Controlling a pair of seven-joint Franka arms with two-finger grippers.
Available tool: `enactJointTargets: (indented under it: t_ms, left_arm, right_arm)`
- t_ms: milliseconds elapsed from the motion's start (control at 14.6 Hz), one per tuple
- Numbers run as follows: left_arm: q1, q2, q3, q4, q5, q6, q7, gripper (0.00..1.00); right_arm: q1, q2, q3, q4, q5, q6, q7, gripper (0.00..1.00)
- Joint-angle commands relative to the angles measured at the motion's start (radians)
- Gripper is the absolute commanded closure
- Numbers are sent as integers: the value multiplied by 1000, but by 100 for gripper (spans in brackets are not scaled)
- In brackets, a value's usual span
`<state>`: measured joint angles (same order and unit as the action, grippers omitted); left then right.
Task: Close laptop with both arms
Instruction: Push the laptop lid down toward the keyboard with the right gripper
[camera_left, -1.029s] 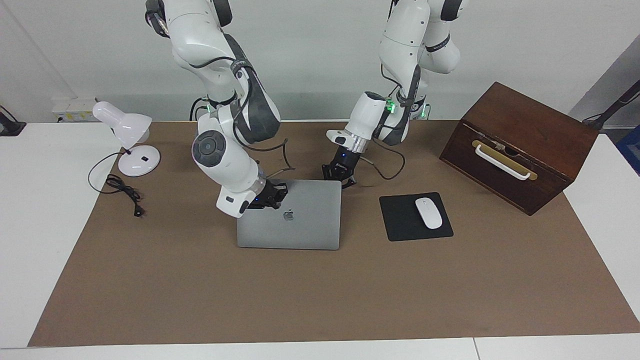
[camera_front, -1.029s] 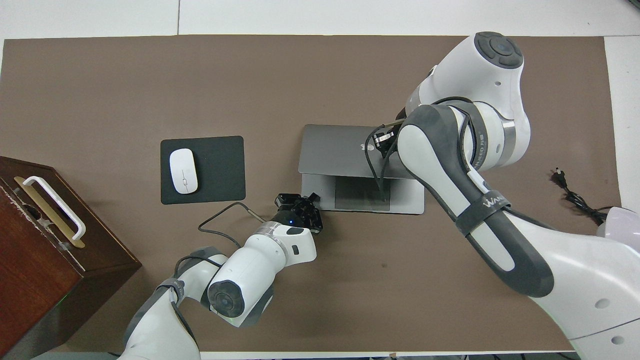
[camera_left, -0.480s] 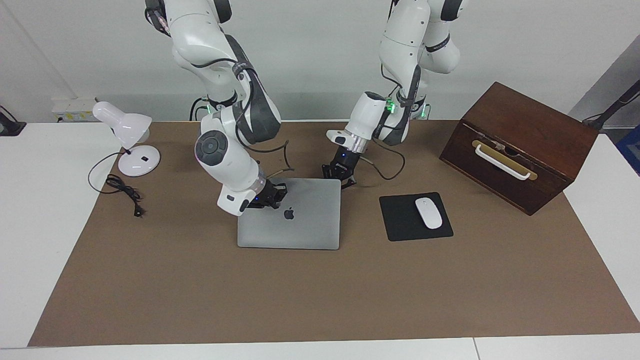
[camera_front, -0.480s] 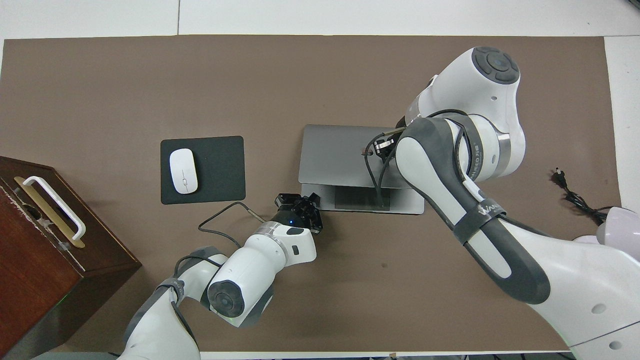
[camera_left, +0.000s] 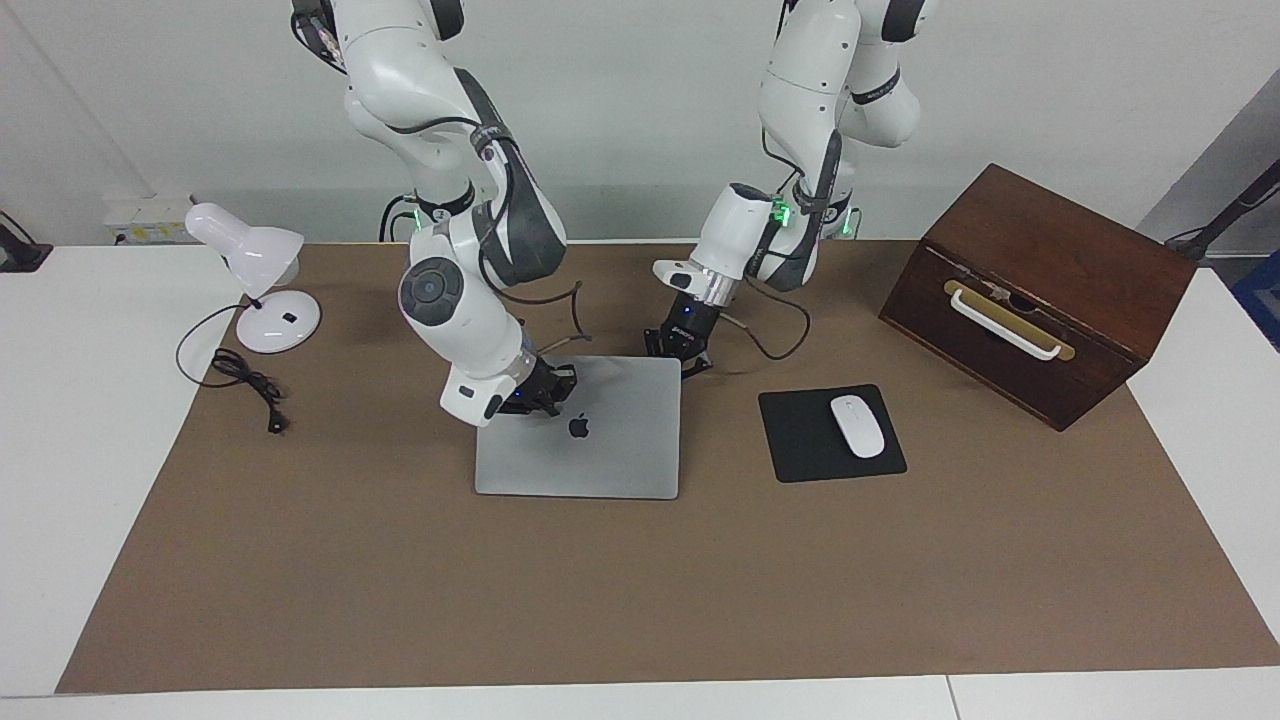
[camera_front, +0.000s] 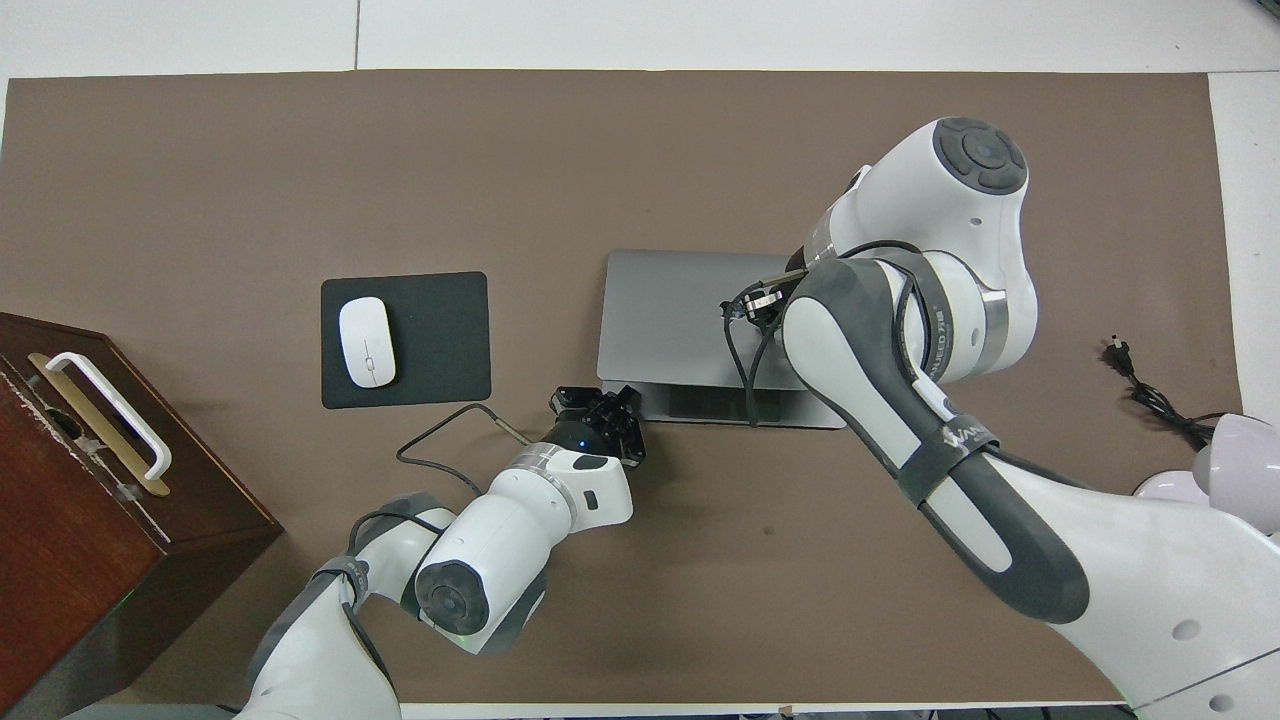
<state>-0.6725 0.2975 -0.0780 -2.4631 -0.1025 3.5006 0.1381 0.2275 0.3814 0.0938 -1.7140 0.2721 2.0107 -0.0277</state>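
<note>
Facing view: right end effector (camera_left: 545, 388) on laptop (camera_left: 590, 450) lid, grip state unclear.

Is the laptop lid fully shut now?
Not fully. On the laptop, a strip of base with the trackpad shows under the lid's edge in the overhead view.

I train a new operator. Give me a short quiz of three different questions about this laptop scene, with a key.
1. True or false: the laptop lid is fully shut.
2. Which claw is on the lid? A) left claw B) right claw
3. Fill in: the white mouse lies on the black ____.

Key
1. False: in the overhead view a strip of the base still shows.
2. B: the right claw is on the lid; the left claw is at the laptop's corner.
3. mouse pad.
</note>
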Motion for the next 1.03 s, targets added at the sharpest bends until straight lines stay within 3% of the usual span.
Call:
enactJointTargets:
  t_ms: [0, 480, 960]
  left_arm:
    - [28, 75, 9, 10, 17, 5, 28, 100]
    - [28, 75, 9, 10, 17, 5, 28, 100]
    - [28, 75, 9, 10, 17, 5, 28, 100]
  right_arm:
    - [-4, -39, 6, -65, 21, 34, 14, 100]
    - [-2, -65, 7, -145, 21, 109, 11, 100]
    - [-2, -64, 6, -157, 21, 114, 8, 100]
